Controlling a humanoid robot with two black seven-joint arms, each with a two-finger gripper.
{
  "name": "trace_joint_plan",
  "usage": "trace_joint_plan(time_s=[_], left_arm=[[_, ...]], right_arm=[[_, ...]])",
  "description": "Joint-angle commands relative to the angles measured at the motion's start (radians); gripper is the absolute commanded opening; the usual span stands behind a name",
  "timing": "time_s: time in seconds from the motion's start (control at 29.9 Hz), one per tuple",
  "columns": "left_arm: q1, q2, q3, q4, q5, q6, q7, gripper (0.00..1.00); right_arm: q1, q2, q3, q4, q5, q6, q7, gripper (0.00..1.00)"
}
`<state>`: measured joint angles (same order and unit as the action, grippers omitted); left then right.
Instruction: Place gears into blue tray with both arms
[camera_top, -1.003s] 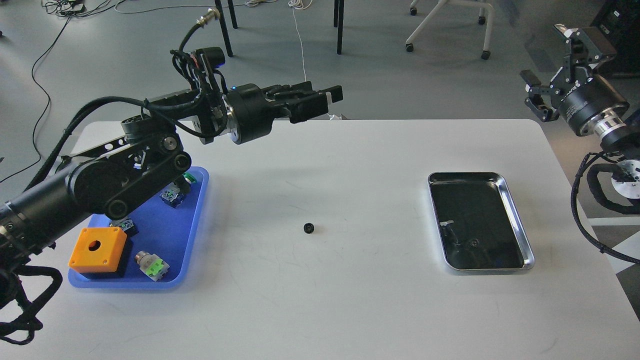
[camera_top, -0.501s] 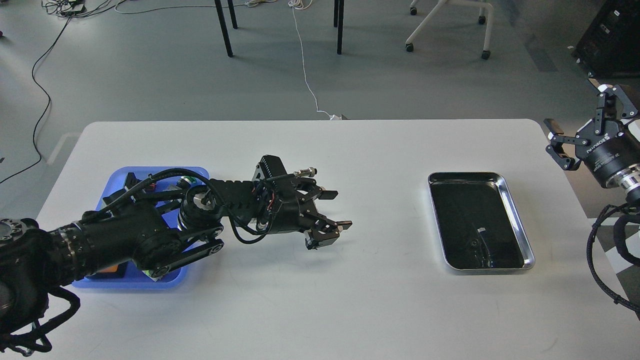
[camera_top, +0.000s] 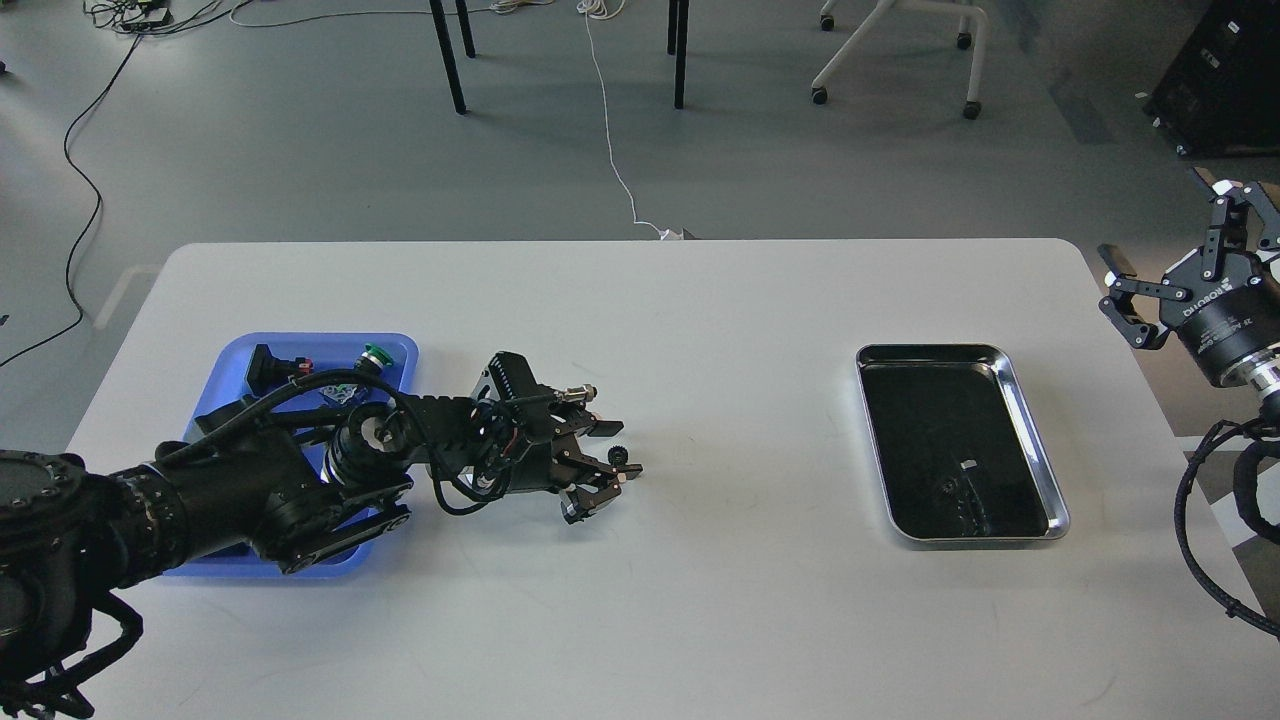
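One gear (camera_top: 618, 456), a tiny black toothed ring, lies on the white table near the middle. My left gripper (camera_top: 617, 452) is low over the table, open, with one finger on either side of the gear; I cannot tell if they touch it. The left arm stretches across the blue tray (camera_top: 310, 340) at the left and hides much of it. A faint small dark ring (camera_top: 947, 487) in the steel tray may be a second gear. My right gripper (camera_top: 1166, 222) hangs open and empty in the air past the table's right edge.
A shiny steel tray (camera_top: 1012, 372) with a dark bottom stands at the right. In the blue tray a green-capped push-button (camera_top: 377, 352) and a black part (camera_top: 266, 365) show behind the arm. Chair and table legs stand on the floor beyond.
My left arm came down from high above the table, then drew back left, and its fingers now flank the gear with a narrower gap. My right gripper sank, then barely shifted.
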<state>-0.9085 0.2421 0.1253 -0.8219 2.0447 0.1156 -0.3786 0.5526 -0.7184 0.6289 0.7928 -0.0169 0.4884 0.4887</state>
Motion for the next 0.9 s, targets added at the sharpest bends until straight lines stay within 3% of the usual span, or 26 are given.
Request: trace_joint_plan(time_s=[0.0, 0.64, 0.77, 0.87], left_arm=[[0.002, 0.002, 0.011, 0.001, 0.002, -0.001, 0.003, 0.41], [-0.016, 0.025, -0.007, -0.017, -0.012, 0.001, -0.012, 0.12], [-0.044, 0.078, -0.021, -0.06, -0.052, 0.016, -0.031, 0.11], [-0.081, 0.199, -0.033, -0.158, -0.096, 0.022, -0.031, 0.11]], right_arm=[[0.001, -0.001, 0.0, -0.001, 0.0, -0.001, 0.0, 0.99], [0.006, -0.001, 0.002, -0.003, -0.001, 0.0, 0.0, 0.99], [0.012, -0.003, 0.003, -0.003, -0.001, 0.0, 0.0, 0.99], [0.012, -0.006, 0.009, -0.003, -0.001, 0.0, 0.0, 0.99]])
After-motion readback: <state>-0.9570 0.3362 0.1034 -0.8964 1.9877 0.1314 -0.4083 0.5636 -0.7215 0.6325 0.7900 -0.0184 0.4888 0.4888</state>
